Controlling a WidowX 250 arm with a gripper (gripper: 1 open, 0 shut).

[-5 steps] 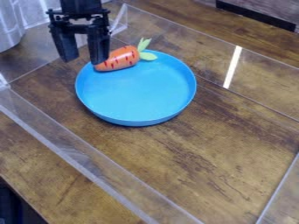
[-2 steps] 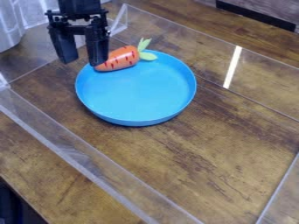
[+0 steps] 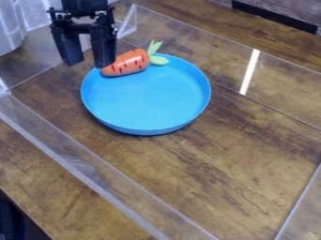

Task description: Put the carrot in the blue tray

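Observation:
The orange carrot (image 3: 129, 64) with a light green leafy top lies on the far left rim of the round blue tray (image 3: 146, 95), its leaves pointing right and away. My gripper (image 3: 86, 54) hangs just left of the carrot, above the tray's far left edge. Its two dark fingers (image 3: 109, 47) stand apart and hold nothing.
The tray sits on a dark wooden table (image 3: 238, 159) under clear plastic walls (image 3: 75, 159). A white object (image 3: 10, 28) stands at the far left corner. A bright light glare (image 3: 250, 70) lies right of the tray.
The gripper has risen very slightly away from the carrot. The carrot and tray have not moved.

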